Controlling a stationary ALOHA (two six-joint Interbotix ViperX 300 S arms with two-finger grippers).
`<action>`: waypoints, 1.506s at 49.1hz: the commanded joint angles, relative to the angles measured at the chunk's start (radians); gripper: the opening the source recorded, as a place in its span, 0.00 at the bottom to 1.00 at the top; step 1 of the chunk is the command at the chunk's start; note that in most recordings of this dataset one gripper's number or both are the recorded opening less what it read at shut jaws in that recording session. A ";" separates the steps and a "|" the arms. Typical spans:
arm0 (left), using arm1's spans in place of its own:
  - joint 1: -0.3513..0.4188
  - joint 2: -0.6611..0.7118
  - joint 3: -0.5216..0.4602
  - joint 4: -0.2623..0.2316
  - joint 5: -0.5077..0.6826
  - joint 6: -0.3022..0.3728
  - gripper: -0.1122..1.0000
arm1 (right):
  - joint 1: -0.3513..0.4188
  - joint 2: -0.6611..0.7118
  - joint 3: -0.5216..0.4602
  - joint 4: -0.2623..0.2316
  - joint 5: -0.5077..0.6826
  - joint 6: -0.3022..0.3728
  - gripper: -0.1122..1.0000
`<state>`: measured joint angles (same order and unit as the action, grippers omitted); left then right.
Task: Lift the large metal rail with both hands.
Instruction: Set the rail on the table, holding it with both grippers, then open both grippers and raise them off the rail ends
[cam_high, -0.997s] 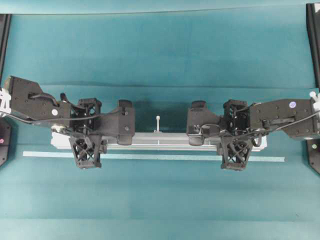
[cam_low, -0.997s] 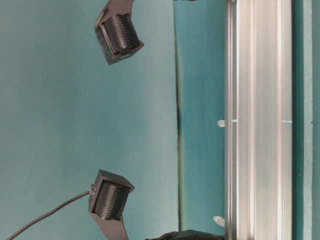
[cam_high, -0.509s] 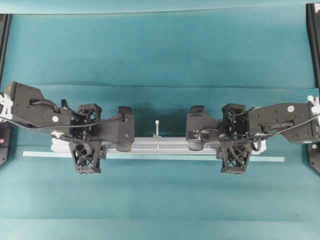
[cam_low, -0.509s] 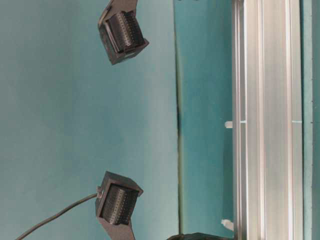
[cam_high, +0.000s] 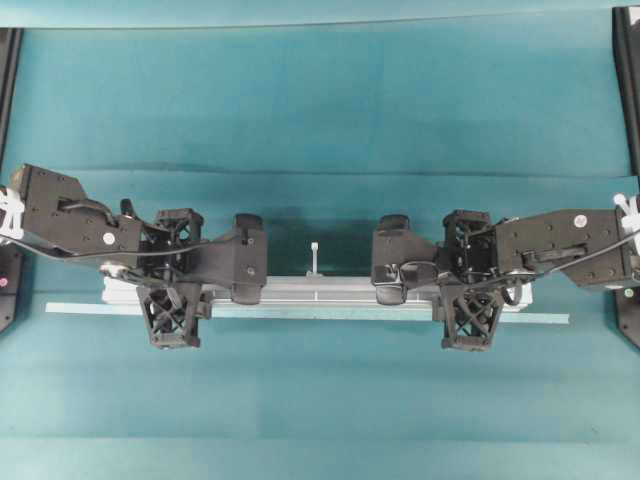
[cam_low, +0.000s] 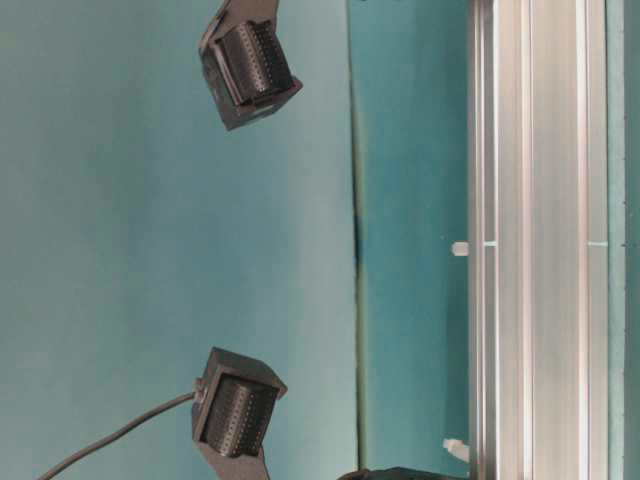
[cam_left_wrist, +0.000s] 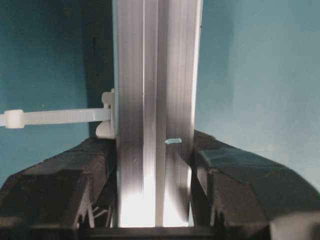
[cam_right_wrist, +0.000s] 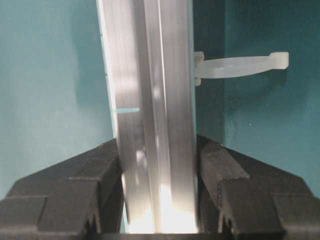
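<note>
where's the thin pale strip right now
In the overhead view the thin pale strip lies flat on the teal table, running left to right along the near edge of the large metal rail, its ends sticking out past the rail's.

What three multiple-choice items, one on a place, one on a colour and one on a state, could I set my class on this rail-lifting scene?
1. Where does the thin pale strip lie in the overhead view?
A. Above the large metal rail
B. Along the rail's lower edge
C. Leaning upright on the rail

2. What colour is the table cover?
A. Teal
B. Red
C. White

3. How do the left gripper and right gripper stand?
A. Both wide open, away from the rail
B. Only the left shut on the rail
C. Both shut on the rail

Answers: 1 B, the overhead view shows the strip running just below the rail. 2 A, every view shows teal cloth. 3 C, each wrist view shows black fingers pressed against both sides of the rail.
</note>
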<state>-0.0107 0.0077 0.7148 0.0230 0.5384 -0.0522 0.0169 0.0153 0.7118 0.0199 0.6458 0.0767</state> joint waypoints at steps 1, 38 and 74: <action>0.006 -0.011 0.002 0.003 -0.023 0.003 0.43 | 0.005 0.005 -0.006 0.002 -0.015 0.003 0.46; 0.017 -0.006 0.014 0.000 -0.049 -0.011 0.82 | 0.005 0.003 0.000 0.032 -0.081 0.009 0.71; -0.017 -0.184 0.034 0.000 -0.051 -0.008 0.98 | -0.015 -0.224 0.000 0.034 -0.069 0.049 0.96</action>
<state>-0.0245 -0.1181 0.7532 0.0230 0.4909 -0.0614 0.0107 -0.1672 0.7271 0.0522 0.5814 0.1074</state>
